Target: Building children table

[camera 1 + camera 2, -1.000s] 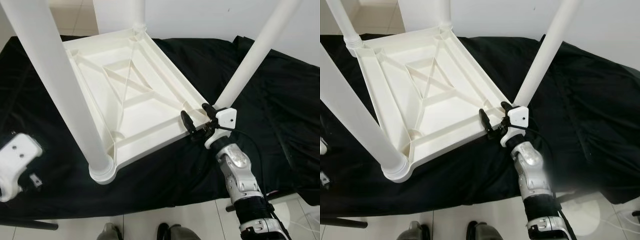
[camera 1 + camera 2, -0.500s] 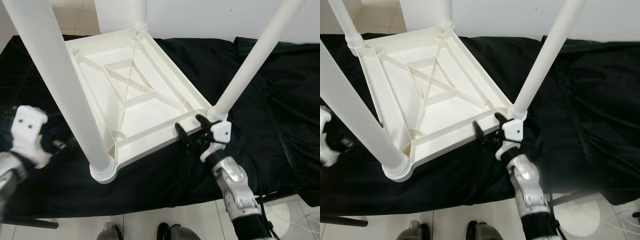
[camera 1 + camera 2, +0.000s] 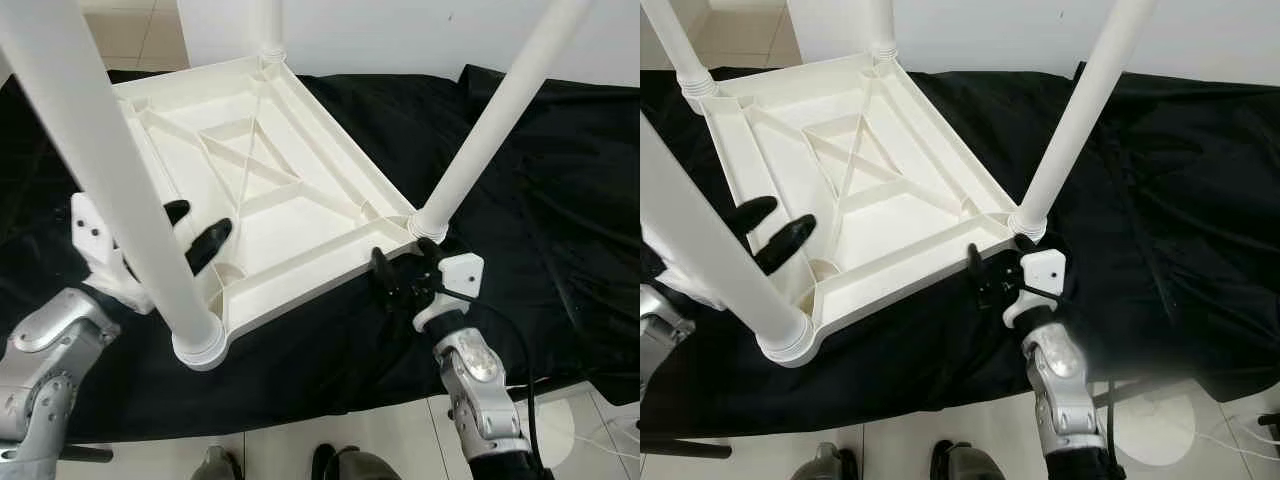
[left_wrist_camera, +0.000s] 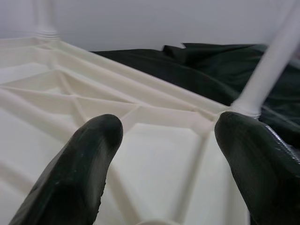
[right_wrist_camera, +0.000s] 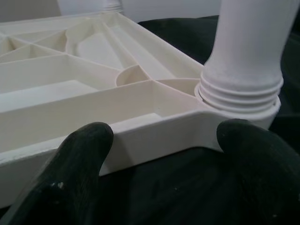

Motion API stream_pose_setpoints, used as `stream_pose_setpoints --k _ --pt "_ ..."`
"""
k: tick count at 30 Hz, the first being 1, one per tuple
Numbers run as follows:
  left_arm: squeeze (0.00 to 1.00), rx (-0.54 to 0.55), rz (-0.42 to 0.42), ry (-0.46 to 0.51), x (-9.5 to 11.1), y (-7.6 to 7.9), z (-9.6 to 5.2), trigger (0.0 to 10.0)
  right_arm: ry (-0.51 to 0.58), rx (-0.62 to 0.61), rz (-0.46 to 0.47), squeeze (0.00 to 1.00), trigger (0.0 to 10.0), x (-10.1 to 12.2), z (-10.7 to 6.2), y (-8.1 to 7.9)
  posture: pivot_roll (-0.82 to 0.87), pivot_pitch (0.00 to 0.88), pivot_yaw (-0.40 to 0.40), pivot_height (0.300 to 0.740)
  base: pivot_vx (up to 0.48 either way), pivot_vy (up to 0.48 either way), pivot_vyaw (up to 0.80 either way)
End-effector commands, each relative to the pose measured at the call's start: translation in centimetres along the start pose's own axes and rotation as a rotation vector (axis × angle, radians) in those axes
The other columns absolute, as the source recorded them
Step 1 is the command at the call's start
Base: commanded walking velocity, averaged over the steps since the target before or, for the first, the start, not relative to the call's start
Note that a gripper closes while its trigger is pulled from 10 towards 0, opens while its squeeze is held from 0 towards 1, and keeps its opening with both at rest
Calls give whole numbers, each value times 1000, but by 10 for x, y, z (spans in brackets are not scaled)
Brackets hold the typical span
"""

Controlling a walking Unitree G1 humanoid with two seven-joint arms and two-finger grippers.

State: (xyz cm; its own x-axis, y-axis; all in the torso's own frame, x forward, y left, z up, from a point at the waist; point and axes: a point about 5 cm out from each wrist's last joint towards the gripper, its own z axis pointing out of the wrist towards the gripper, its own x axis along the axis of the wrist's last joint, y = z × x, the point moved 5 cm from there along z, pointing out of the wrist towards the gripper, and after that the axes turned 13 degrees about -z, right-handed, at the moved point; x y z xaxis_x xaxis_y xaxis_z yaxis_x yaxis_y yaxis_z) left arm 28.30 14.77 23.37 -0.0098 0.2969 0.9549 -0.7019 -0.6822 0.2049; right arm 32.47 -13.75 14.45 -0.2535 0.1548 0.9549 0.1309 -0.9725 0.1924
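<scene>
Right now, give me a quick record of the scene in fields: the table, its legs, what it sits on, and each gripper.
table: white plastic children's table, lying upside down, ribbed underside facing up
legs: four white legs standing up from the corner sockets; near-left leg, near-right leg
surface: black cloth
left gripper: jaws open, reaching over the table's left edge beside the near-left leg
right gripper: jaws open, at the near edge by the near-right leg's socket

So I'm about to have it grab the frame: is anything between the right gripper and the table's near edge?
Nothing visible. The right gripper is open, facing the upturned table's rim beside the corner leg.
</scene>
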Motion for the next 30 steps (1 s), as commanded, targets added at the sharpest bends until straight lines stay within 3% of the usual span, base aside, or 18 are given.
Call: stream_pose_setpoints --k 1,4,7,12,18,22,30 --pt "0 -117 -25 -36 -8 21 2 10000 -62 -24 -7 0 10000 -12 -3 3 -58 194 -59 740 0 0 0" --pt "0 -133 -40 -40 -9 25 3 10000 -77 -33 1 0 10000 -14 -2 3 -52 196 -50 740 0 0 0" --pt "0 -194 -73 -52 -13 41 6 10000 -132 -49 22 0 10000 -22 8 5 -24 197 -48 740 0 0 0" --pt "0 -212 -94 -44 -14 48 6 10000 -134 -37 35 0 10000 -20 18 5 -17 195 -49 740 0 0 0" --pt "0 -267 -156 -45 -17 68 10 10000 -140 10 -13 0 10000 -17 44 8 -16 192 -46 740 0 0 0" --pt "0 -282 -154 -45 -18 73 13 10000 -139 20 -48 0 10000 -17 54 11 -16 190 -43 740 0 0 0" --pt "0 -315 -172 -31 -19 83 25 10000 -135 -75 -96 0 10000 -13 77 27 -11 179 -25 740 0 0 0"
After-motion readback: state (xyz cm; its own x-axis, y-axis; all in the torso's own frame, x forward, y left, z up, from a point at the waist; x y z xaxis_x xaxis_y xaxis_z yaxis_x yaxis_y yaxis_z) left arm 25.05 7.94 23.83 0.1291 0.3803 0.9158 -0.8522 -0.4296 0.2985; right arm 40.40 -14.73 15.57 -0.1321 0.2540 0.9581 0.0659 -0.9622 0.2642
